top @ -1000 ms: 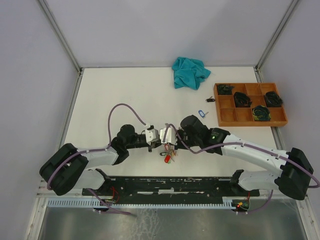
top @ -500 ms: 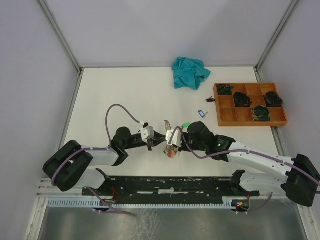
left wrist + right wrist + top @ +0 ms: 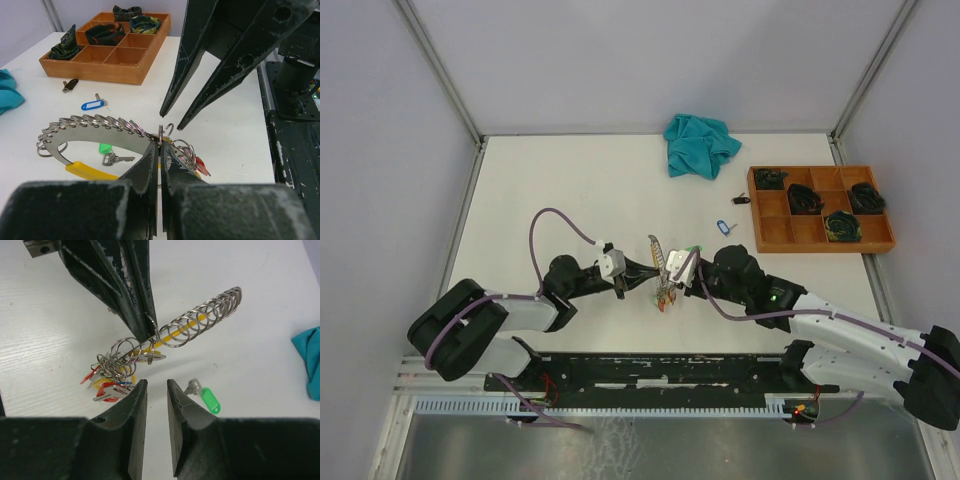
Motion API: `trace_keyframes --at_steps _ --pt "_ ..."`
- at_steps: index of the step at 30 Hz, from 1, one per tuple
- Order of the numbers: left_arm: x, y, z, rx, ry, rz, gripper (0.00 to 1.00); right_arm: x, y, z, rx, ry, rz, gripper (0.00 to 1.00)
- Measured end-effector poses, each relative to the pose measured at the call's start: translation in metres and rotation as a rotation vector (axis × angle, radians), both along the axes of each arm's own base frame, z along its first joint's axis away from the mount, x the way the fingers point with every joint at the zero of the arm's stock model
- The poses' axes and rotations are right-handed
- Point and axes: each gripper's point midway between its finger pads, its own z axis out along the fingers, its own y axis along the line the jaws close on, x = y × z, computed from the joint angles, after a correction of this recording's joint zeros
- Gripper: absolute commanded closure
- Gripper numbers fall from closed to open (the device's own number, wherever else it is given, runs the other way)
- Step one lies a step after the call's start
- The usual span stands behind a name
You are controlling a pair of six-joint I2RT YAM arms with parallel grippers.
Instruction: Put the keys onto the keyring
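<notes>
Left claw [image 3: 159, 147]: clenched on the keyring [image 3: 95, 134]. It pinches the wire at the end where the small loops bunch.
Keyring: seems to be held clear of the table. Its long axis runs away from my left fingertips and is lined with split loops.
Threaded keys [image 3: 111, 376]: a cluster with red and yellow tags hangs from the keyring just beside the pinch point. I cannot count them.
Right claw [image 3: 156, 383]: released and holding nothing. Its fingers are parted and point at the keyring's pinched end, near it but not touching.
Green-tagged key [image 3: 205, 394]: lies loose on the table just to the right of the keyring. Its blade points toward the keyring and its tag points away.
Blue-tagged key [image 3: 94, 105]: also loose, farther from the keyring on the same right side.
Turning relation: I judge that the green-tagged key lies off to the side of my right claw, not between its fingers. That claw is the free one and much the nearer. It has to swing away from the keyring and line up across the key's length before closing.
</notes>
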Motion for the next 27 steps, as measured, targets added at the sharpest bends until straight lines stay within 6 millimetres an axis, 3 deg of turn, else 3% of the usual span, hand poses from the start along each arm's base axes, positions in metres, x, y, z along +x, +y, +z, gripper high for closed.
trace_keyframes --at_steps 11,27 --pt "0.001 0.0 -0.002 -0.001 0.016 0.007 0.97 0.004 0.01 0.02 0.114 -0.002 0.013 0.7" --pt "0.004 0.001 -0.002 -0.002 0.018 0.025 0.97 0.0 0.019 0.016 0.131 0.035 0.051 0.69"
